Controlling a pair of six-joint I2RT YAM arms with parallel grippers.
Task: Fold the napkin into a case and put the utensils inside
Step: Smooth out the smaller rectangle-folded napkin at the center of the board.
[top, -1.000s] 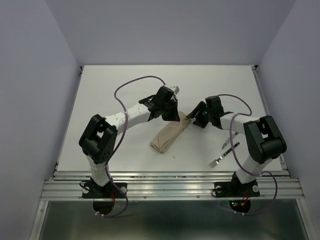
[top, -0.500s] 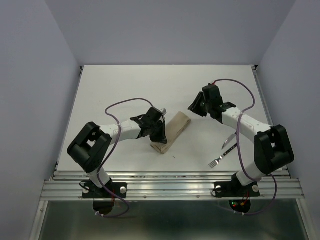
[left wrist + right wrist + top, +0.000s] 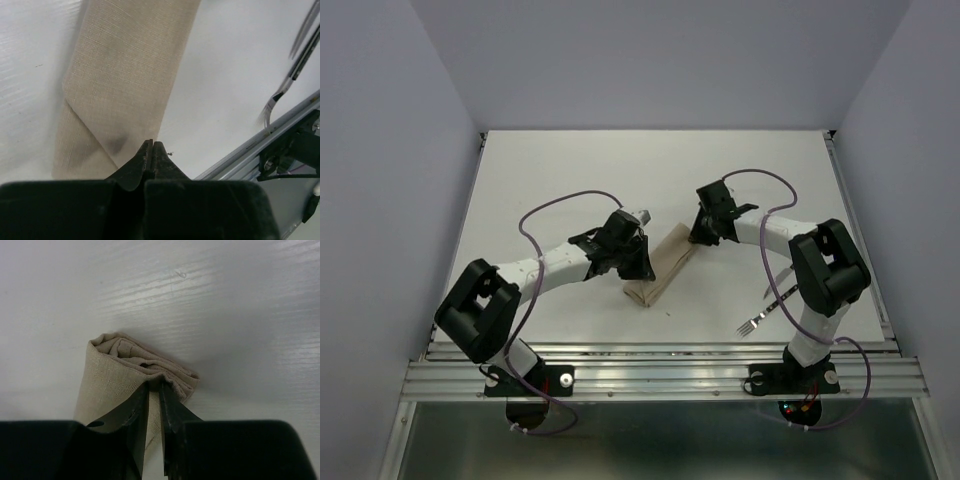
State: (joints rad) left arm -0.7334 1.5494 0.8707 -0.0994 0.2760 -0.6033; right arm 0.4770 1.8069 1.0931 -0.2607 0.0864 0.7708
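L gripper [image 3: 151, 146]: jaws together, empty, tips at long edge of case [image 3: 663, 264] near its near end. R gripper [image 3: 154, 387]: jaws pinched on cloth layer at case's far, open end. Case lies diagonal, mid-table [image 3: 570, 170]. Fork [image 3: 760, 318] & knife [image 3: 778, 281] lie well apart to its right.

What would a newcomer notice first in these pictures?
The beige folded napkin lies slantwise in the middle of the white table, an arm at each end. The left gripper is shut at its near end, the right gripper pinches the far end's layers. A fork lies apart to its right.
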